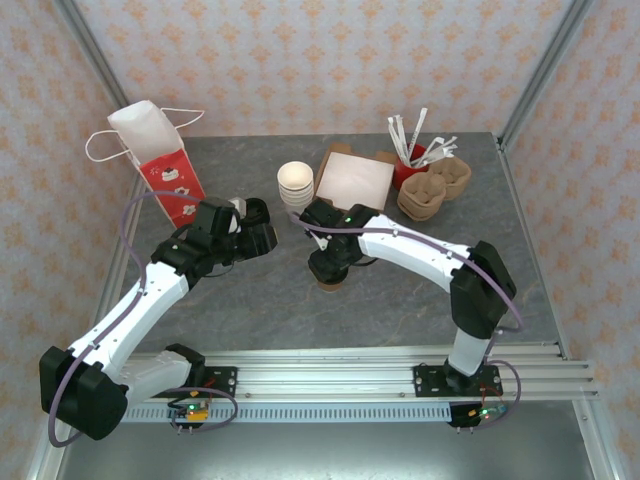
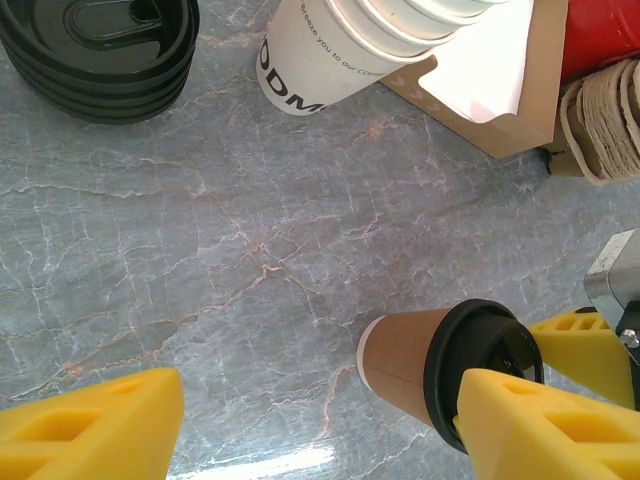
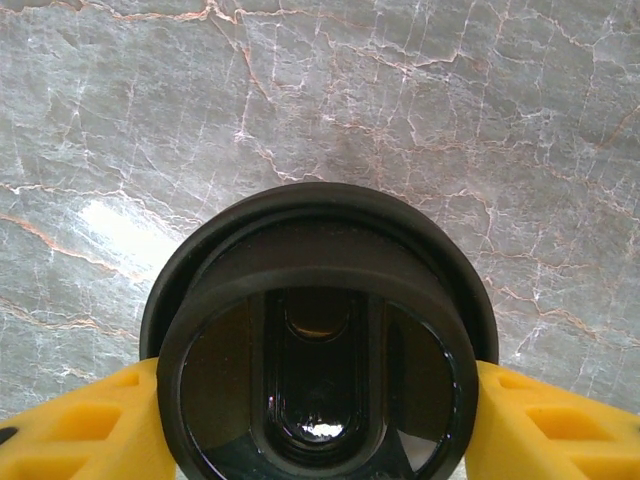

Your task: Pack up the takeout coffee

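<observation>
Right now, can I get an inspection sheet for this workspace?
Surface: grey marbled table, no spills seen.
Job's things: takeout coffee upright, lidded; gift bag standing far left.
Clutter: stack of black lids, stack of white cups, open cardboard box, pulp carriers, red holder of stirrers.
Grippers: left gripper open, empty; right gripper part open around the coffee's lid.
Cables: purple cable looped along each arm.
Surroundings: patterned walls, metal frame.

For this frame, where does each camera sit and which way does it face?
Top external: above and behind the bases, looking down on the table; left arm and right arm show.
Left wrist: low over the table, facing the takeout coffee; fingers of the left gripper at the bottom corners.
Right wrist: directly above the takeout coffee; fingers of the right gripper flank it.
Shared: all three show the takeout coffee.
</observation>
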`<state>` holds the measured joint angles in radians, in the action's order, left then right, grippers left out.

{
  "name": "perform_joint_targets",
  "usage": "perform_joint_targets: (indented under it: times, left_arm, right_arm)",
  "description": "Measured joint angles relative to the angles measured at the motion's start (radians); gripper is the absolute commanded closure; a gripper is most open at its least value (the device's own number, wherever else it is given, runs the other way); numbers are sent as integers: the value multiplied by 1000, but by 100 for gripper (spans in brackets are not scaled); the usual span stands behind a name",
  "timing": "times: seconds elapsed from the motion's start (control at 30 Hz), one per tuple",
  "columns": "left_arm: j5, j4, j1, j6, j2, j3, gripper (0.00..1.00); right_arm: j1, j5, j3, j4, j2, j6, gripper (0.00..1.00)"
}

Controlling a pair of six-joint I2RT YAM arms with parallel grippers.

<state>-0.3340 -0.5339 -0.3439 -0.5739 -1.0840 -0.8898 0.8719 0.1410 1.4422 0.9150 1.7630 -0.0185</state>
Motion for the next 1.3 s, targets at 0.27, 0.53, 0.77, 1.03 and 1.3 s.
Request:
perform_joint_targets:
  times: [0.27,0.53,0.77,1.03,1.3]
  left_arm:
    - [0,0,0,0,3,0,26]
    - [0,0,0,0,3,0,26]
    - [0,0,0,0,3,0,26]
    - [0,0,0,0,3,0,26]
    - [0,1,0,0,3,0,26]
  right_arm:
    - [0,-7,11,24,8,-7,26]
    - [0,-7,15,47,9,-8,21]
    - [0,-6,15,58,9,-11,16]
    - [-1,-6,17,58,9,-11,14]
    - [-6,-6,30,59,-18,-14,14]
